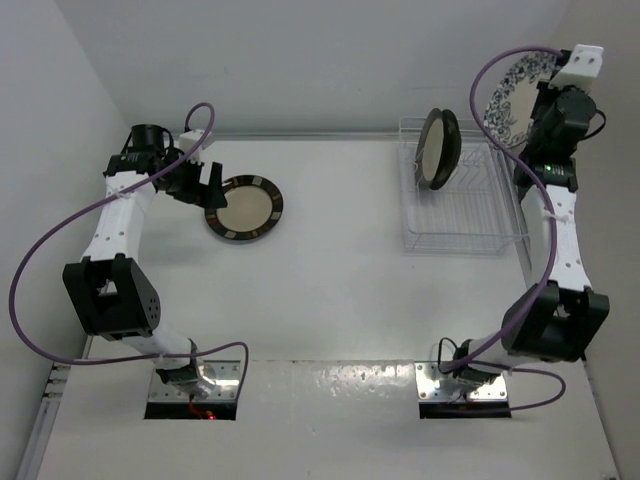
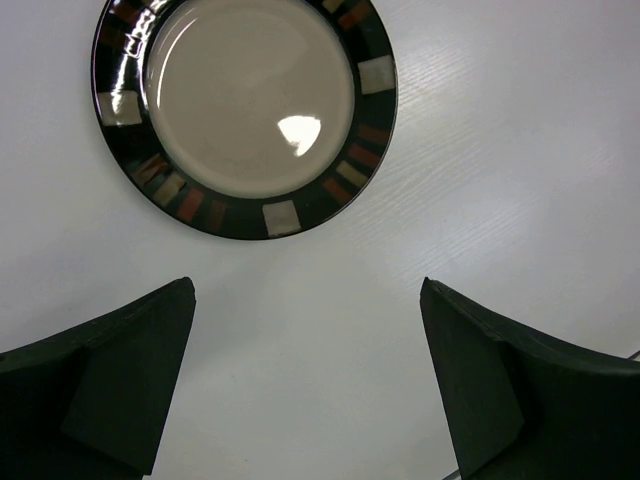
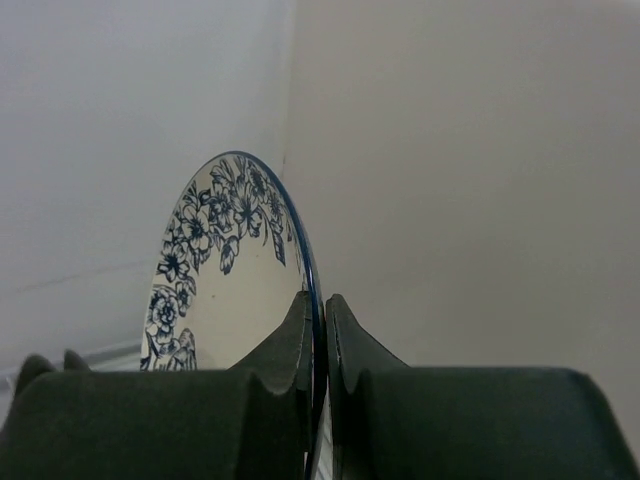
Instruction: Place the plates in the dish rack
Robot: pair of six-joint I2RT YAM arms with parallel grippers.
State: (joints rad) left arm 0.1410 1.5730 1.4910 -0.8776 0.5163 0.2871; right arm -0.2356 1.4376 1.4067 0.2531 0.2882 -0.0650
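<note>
A plate with a dark striped rim [image 1: 245, 208] [image 2: 245, 105] lies flat on the table at the left. My left gripper [image 1: 205, 185] [image 2: 305, 345] hovers just beside its near-left edge, open, with only bare table between the fingers. In the dish rack [image 1: 462, 195] at the right, two dark-rimmed plates stand on edge at the far left end. My right gripper [image 1: 545, 100] [image 3: 320, 325] is raised above the rack's far right corner, shut on the rim of the blue floral plate [image 1: 512, 95] [image 3: 215, 280], which it holds upright in the air.
White walls close in behind the table and on the left and right. The rack's wire bars [image 1: 470, 215] stand bare in front of the standing plates. Purple cables [image 1: 60, 240] loop off both arms.
</note>
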